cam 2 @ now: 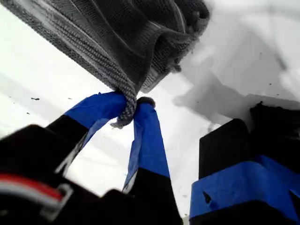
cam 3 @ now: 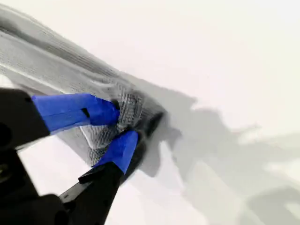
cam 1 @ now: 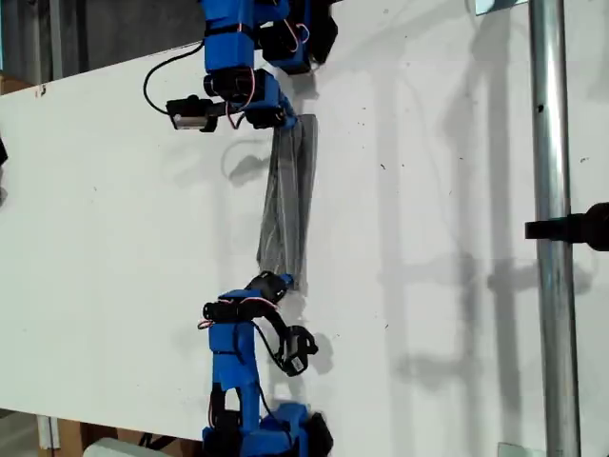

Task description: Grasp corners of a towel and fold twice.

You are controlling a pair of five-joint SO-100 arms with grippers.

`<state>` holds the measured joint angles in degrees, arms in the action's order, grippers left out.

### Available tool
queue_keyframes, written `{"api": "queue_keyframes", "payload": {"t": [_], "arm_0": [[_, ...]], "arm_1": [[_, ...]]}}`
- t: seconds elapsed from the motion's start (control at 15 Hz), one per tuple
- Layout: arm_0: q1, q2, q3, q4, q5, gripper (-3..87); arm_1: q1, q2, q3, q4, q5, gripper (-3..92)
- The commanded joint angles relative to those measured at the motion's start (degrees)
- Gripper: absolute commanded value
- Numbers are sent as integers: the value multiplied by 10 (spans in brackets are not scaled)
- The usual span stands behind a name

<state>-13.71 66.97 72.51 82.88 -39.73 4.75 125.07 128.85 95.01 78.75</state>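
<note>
Towel (cam 1: 287, 205) bunched into a narrow strip mid-worktop (cam 1: 114, 190), stretched between both arms. My first gripper (cam 2: 131, 110) fingers pinch 1 end; my second gripper (cam 3: 123, 123) fingers clamp the other, blurred. Corners hidden in folds.

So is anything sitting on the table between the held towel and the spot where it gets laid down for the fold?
Nothing visible does. The towel hangs stretched between my first pincer and my second pincer, and the white table around it shows only shadows.
</note>
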Motion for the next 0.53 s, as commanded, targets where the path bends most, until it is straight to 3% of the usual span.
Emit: {"api": "queue_keyframes", "payload": {"t": [0.0, 0.07, 0.13, 0.47], "arm_0": [[-28, 18, -10, 30, -23, 339], [-27, 33, -11, 33, -7, 446], [-25, 42, -28, 50, 4, 446], [-11, 164, -15, 60, 8, 323]], "arm_1": [[15, 33, 18, 6, 2, 299], [7, 33, 15, 18, 11, 422], [-3, 36, 13, 28, 25, 433], [-11, 114, 5, 53, 34, 297]]}}
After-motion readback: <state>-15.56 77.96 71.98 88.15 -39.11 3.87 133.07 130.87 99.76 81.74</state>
